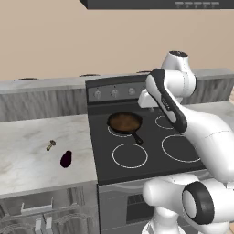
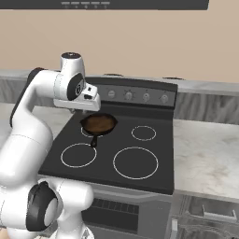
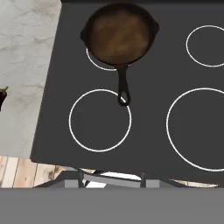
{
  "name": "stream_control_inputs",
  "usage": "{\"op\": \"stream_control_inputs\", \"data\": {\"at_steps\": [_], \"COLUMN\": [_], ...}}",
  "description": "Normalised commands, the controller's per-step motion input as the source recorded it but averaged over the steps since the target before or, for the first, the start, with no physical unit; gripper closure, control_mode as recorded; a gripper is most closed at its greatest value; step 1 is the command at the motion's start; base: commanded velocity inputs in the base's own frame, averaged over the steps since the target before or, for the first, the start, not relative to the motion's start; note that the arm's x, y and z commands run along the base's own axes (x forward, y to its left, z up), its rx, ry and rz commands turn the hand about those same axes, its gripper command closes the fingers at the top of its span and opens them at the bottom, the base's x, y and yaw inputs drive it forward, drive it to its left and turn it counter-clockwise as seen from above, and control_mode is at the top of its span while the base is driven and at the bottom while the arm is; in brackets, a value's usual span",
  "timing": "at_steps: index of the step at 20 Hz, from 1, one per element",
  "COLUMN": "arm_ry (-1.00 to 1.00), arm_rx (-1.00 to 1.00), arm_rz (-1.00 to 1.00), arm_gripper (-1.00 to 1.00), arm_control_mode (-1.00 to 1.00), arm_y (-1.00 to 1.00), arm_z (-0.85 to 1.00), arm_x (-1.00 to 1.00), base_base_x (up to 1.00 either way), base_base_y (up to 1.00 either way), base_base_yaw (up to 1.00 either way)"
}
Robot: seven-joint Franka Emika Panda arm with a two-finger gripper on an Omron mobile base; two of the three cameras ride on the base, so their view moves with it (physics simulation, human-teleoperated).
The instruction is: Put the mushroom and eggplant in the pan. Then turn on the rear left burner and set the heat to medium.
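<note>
The pan (image 1: pixel 124 122) (image 2: pixel 99 123) (image 3: pixel 119 33) sits on the rear left burner (image 3: pixel 97 64), hiding most of its white ring. The pan's dark brown inside holds nothing, and its black handle points toward the stove front. The tan mushroom (image 1: pixel 50 145) and the dark-purple eggplant (image 1: pixel 66 158) (image 3: pixel 2 99) lie side by side on the marble counter left of the stove. My gripper (image 2: pixel 85 110) (image 3: pixel 111 177) hangs high over the cooktop near the pan, looking straight down. Its tips stand apart with nothing between them.
The black cooktop (image 1: pixel 151 139) has a front left ring (image 3: pixel 99 120), a large front right ring (image 3: pixel 201 129) and a small rear right ring (image 3: pixel 205 46). Knobs (image 2: pixel 128 95) line the back panel. Marble counter (image 1: pixel 27 160) runs left and counter (image 2: pixel 205 158) runs right.
</note>
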Motion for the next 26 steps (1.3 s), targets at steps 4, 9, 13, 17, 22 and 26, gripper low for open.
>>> {"op": "stream_control_inputs", "data": {"at_steps": [4, 9, 13, 17, 22, 26], "arm_ry": [0.03, 0.01, 0.03, 0.10, 0.11, 0.14], "arm_rx": [0.00, 0.00, 0.00, -0.04, -0.03, 0.00], "arm_rz": [-0.01, -0.01, -0.01, -0.06, -0.08, -0.07], "arm_gripper": [-1.00, -1.00, -1.00, -1.00, -1.00, -1.00], "arm_control_mode": [-1.00, -1.00, -1.00, -1.00, -1.00, -1.00], "arm_y": [0.06, 0.25, 0.44, 0.80, 0.74, 0.70], "arm_z": [-0.12, -0.21, -0.08, -0.03, -0.10, -0.21], "arm_x": [-0.01, 0.00, 0.06, 0.19, 0.17, 0.13], "base_base_x": [0.00, 0.00, 0.00, 0.00, 0.00, 0.00], "base_base_y": [0.00, 0.00, 0.00, 0.00, 0.00, 0.00], "base_base_yaw": [0.00, 0.00, 0.00, 0.00, 0.00, 0.00]}}
